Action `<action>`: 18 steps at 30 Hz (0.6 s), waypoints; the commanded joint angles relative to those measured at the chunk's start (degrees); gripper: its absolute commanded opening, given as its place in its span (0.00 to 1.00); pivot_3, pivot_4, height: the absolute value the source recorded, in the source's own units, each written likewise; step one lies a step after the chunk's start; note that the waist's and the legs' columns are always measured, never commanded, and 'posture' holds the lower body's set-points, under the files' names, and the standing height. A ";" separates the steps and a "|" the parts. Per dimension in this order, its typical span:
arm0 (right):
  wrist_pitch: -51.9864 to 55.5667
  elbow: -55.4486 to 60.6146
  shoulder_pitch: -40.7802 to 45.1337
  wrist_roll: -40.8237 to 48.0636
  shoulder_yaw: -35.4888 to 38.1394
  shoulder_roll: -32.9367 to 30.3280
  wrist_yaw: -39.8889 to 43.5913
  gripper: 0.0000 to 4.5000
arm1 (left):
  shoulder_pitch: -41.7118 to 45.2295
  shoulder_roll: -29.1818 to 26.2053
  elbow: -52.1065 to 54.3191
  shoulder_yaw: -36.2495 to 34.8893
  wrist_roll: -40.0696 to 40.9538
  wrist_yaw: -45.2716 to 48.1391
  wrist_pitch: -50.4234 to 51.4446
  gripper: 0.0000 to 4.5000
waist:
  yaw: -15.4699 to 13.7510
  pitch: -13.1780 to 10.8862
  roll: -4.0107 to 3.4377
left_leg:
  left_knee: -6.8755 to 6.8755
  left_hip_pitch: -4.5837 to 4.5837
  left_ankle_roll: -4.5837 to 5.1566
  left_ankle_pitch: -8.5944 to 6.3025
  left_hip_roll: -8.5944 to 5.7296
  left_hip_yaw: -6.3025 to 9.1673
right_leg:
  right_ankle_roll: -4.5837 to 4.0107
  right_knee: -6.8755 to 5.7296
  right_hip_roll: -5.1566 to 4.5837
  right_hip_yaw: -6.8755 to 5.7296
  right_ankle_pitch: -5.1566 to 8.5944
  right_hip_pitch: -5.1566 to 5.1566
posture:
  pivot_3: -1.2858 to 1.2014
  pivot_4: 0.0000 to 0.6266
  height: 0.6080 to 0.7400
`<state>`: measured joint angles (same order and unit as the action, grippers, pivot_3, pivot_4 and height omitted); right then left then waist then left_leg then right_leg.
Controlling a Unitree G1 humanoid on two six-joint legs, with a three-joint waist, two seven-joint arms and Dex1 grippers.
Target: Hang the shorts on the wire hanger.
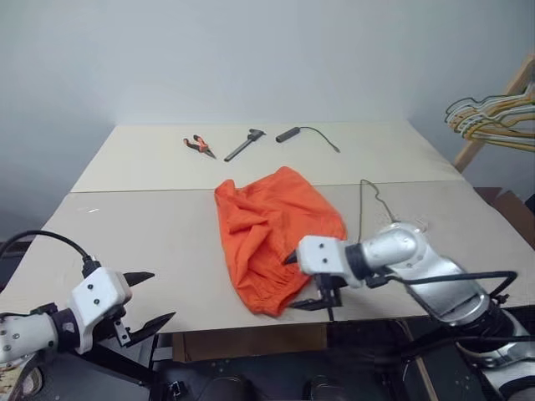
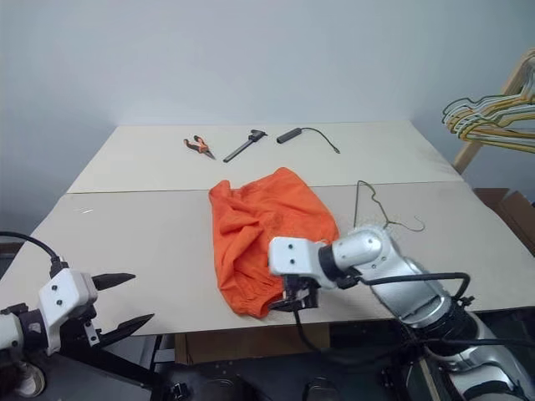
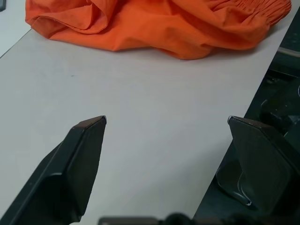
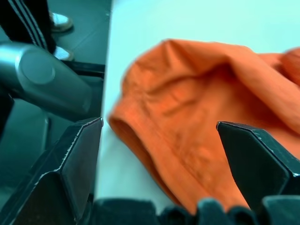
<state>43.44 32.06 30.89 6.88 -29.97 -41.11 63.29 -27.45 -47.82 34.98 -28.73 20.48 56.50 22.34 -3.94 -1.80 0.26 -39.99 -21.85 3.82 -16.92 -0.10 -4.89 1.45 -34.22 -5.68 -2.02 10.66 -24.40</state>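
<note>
Both grippers' fingers [image 1: 153, 296] [image 2: 294, 302] apart, shorts [image 1: 272, 234] beside wire hanger [image 2: 380, 209], pliers [image 1: 198, 145] beyond.

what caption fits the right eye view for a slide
Open right gripper at the near edge of the orange shorts on the table, wire hanger beside them, open left gripper waiting.

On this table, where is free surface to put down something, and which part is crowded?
Free: the near table between the left gripper and the shorts, and the far corners beside the tools. Crowded: the near edge where the open right gripper meets the waistband, the wire hanger just right of the shorts, and the far strip with pliers and cable.
</note>
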 commanded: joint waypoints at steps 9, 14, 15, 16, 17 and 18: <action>12.47 1.70 5.17 -7.43 -12.82 5.03 -7.55 1.00 | 0.41 -1.48 0.27 0.20 -0.44 1.39 -1.10 1.00 | 1.51 0.04 0.07 | 0.02 -0.02 -0.23 0.12 0.01 0.00 | -0.03 -0.27 0.04 0.01 -0.03 -0.10 | 0.55 0.00 1.00; 13.74 0.81 6.00 -7.62 -15.22 6.52 -9.05 0.80 | 0.35 -1.64 -0.41 0.24 -0.92 1.73 -1.64 1.00 | 1.64 0.05 0.07 | 0.01 0.14 -0.29 0.15 0.02 -0.01 | -0.36 -0.64 0.04 0.01 0.21 -0.11 | 0.55 0.00 1.00; 13.83 0.62 6.10 -7.78 -15.48 6.94 -9.46 0.74 | 0.32 -1.60 -0.56 0.27 -1.00 1.77 -1.79 1.00 | 1.66 0.05 0.08 | 0.01 0.16 -0.30 0.15 0.03 -0.01 | -0.37 -0.66 0.04 0.01 0.23 -0.11 | 0.55 0.00 1.00; 14.17 0.08 6.27 -7.92 -15.69 7.66 -10.01 0.64 | 0.30 -1.58 -0.70 0.33 -1.11 1.82 -1.93 1.00 | 1.68 0.05 0.08 | 0.02 0.19 -0.30 0.15 0.03 -0.01 | -0.40 -0.69 0.05 0.01 0.25 -0.11 | 0.55 0.00 1.00; 14.22 -0.56 6.51 -8.27 -16.23 8.26 -10.43 0.58 | 0.31 -1.54 -0.84 0.40 -1.22 1.85 -2.06 1.00 | 1.69 0.05 0.08 | 0.02 0.21 -0.33 0.15 0.04 -0.01 | -0.41 -0.71 0.06 0.01 0.27 -0.11 | 0.55 0.00 1.00; 14.28 -1.27 6.69 -8.79 -16.73 8.91 -11.15 0.49 | 0.38 -1.49 -0.97 0.51 -1.34 1.82 -2.15 1.00 | 1.72 0.05 0.08 | 0.03 0.23 -0.35 0.16 0.04 -0.01 | -0.43 -0.74 0.06 0.01 0.28 -0.11 | 0.55 0.00 1.00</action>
<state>57.34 31.04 36.10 -1.02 -46.60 -33.01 53.48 -27.46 -48.62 33.81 -28.02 19.32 58.20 21.39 -2.22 -1.74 0.35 -39.96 -21.61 3.46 -16.76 -0.05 -4.90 1.01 -34.97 -5.60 -2.01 10.95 -24.51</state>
